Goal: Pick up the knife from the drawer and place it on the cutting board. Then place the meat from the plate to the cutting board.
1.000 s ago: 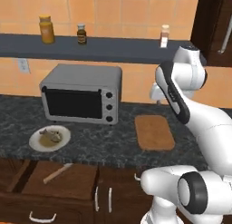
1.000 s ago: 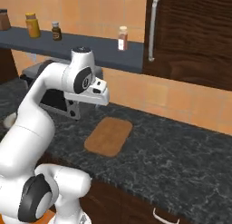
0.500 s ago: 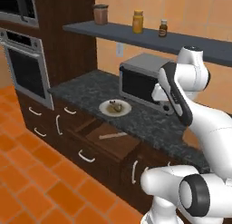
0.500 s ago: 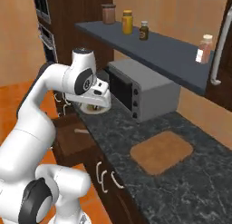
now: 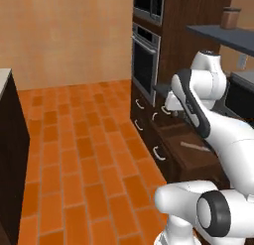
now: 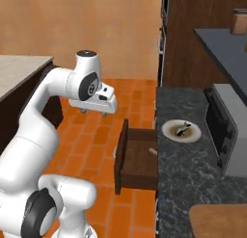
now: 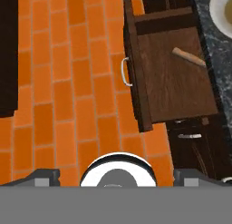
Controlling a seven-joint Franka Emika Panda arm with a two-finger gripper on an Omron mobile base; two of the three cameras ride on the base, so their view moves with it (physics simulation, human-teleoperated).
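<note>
Knife (image 7: pixel 188 58) lies on the floor of the pulled-out drawer (image 7: pixel 174 73), toward its back end near the worktop (image 6: pixel 179 150) edge; in the hand view only its tan handle reads clearly, lying slantwise across the drawer bottom rather than square to its walls. From the left base view it shows as a pale sliver (image 5: pixel 195 147) in the open box. The pincer (image 6: pixel 93 111) hangs well above the orange tile floor, out in front of the drawer's face and its small curved silver handle (image 7: pixel 124 72), with its jaws spread wide and nothing between them. So the knife sits beyond the drawer front, farther in toward the cabinets and lower down; I judge the hand has to travel over the front board and descend, then turn so the jaws straddle that slanted handle across its narrow side. The plate (image 6: pixel 169 130) with the meat (image 6: pixel 182 130) rests on the worktop just past the drawer, and the cutting board (image 6: pixel 218 221) lies well apart along the same worktop
</note>
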